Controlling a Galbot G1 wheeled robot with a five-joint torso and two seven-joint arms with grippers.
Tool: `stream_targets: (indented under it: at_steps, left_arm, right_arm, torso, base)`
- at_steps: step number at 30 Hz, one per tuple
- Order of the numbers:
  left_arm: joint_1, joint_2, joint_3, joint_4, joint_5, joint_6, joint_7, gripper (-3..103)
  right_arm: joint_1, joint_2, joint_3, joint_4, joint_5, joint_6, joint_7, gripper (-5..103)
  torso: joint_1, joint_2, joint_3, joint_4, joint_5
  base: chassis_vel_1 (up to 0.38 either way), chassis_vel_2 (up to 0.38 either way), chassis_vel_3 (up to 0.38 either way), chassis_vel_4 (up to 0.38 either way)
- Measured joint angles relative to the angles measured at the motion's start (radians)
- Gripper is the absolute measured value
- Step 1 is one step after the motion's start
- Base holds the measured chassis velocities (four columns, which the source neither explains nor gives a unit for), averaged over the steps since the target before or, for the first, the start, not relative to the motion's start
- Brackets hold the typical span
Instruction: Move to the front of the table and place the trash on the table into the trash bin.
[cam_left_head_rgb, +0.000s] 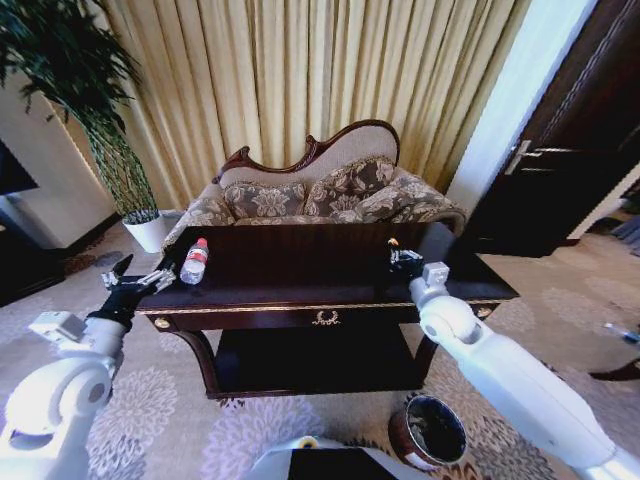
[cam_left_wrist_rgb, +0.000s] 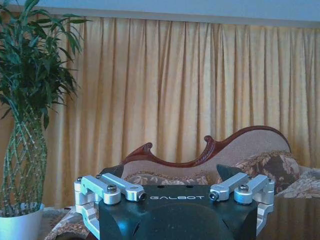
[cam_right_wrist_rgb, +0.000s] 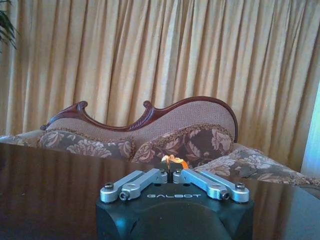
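Head view: The robot stands before the dark, gold-trimmed table (cam_left_head_rgb: 300, 305), both arms reaching over its near edge. The left gripper (cam_left_head_rgb: 140, 280) hovers at the table's left end with its jaws apart. The clear bottle (cam_left_head_rgb: 194, 261), red-capped and red-labelled, lies on its side on the tabletop just beyond and to the right of those jaws, its long axis running roughly away from the robot, cap at the far end. The left arm is plainly the nearer one to it. The right gripper (cam_left_head_rgb: 404, 260) sits over the right half of the table, well apart from the bottle, jaws drawn together around a small orange scrap (cam_left_head_rgb: 392, 242). The round brown trash bin (cam_left_head_rgb: 430, 432) stands on the carpet in front of the table's right leg, below the right arm.

Left wrist view: The left gripper (cam_left_wrist_rgb: 176, 192) shows its silver linkages spread wide, nothing between them. Past it stand the sofa (cam_left_wrist_rgb: 220, 160) behind the table and a potted plant (cam_left_wrist_rgb: 25, 125).

Right wrist view: The right gripper (cam_right_wrist_rgb: 170, 175) has its linkages folded inward, tips meeting on the scrap (cam_right_wrist_rgb: 173, 161), a crumpled orange-and-white bit held just above the glossy tabletop (cam_right_wrist_rgb: 50, 185).
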Motion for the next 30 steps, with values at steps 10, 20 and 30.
stream_targets:
  at_steps: [10,20,30]
  left_arm:
    - [-0.003,0.058,-0.028,0.026,-0.043,0.005,0.004,100]
    - [-0.003,0.082,-0.024,0.031,-0.048,0.008,0.004,100]
    - [0.000,0.081,-0.024,0.023,-0.047,0.009,0.003,100]
  right_arm:
    - [-0.086,0.040,0.147,-0.016,-0.015,0.015,-0.089,1]
    - [-0.153,0.078,0.208,0.012,-0.038,0.015,-0.094,1]
    - [-0.173,0.096,0.216,0.019,-0.056,0.020,-0.084,1]
  torso:
    - [0.000,0.000,0.000,-0.0006,0.0000]
    - [0.000,0.000,0.000,-0.0005,0.0000]
    - [0.000,0.000,0.000,-0.0004,0.0000]
  base:
    - [0.000,0.000,0.000,0.000]
    - [0.070,-0.057,-0.071,0.074]
    - [0.240,-0.241,-0.231,0.235]
